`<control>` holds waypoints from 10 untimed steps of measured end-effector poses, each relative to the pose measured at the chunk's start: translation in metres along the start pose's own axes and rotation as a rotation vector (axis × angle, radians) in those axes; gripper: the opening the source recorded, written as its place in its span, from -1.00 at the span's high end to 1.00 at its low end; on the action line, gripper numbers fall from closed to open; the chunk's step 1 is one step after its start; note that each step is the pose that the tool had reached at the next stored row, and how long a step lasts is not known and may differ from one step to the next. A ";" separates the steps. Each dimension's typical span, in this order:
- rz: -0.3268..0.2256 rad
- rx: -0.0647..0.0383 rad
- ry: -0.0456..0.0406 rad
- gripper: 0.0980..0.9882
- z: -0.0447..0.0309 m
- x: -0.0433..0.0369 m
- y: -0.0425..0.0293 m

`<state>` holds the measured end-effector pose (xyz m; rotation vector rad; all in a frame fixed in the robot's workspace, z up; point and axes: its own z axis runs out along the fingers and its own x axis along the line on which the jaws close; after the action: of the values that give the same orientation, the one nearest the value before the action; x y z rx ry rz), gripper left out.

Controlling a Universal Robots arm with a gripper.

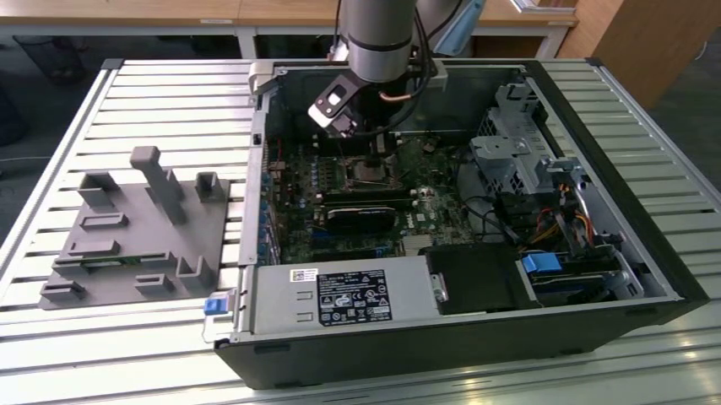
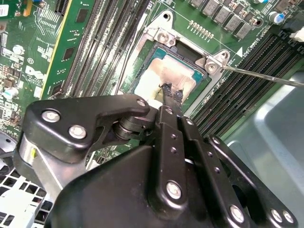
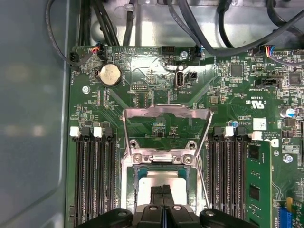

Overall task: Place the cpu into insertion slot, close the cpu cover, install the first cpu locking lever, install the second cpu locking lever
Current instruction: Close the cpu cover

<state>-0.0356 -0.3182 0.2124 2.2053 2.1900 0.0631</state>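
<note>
Inside the computer case [image 1: 451,342], toward its twelve o'clock, the cpu [image 3: 176,179] sat in the insertion slot [image 3: 127,185], cpu cover [image 3: 166,110] raised, gripper [image 3: 162,192] pinched narrow over it.

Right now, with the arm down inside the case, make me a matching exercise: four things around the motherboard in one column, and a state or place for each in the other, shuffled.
1. silvery square cpu
2. thin silver cpu cover frame
3. round silver coin battery
4. black gripper

A. swung open, standing clear
B. shut, fingertips over the chip
C. seated in the dark square insertion slot
D. on the green circuit board beside black cables

Pairs: 1-C, 2-A, 3-D, 4-B.
</note>
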 end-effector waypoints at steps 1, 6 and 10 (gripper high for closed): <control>0.000 0.000 0.0000 0.98 -0.0007 0.0000 0.0000; 0.000 0.000 0.0001 0.98 -0.0032 0.0000 0.0002; 0.000 0.000 0.0001 0.98 -0.0038 0.0000 0.0002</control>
<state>-0.0355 -0.3182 0.2162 2.2053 2.1900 0.0633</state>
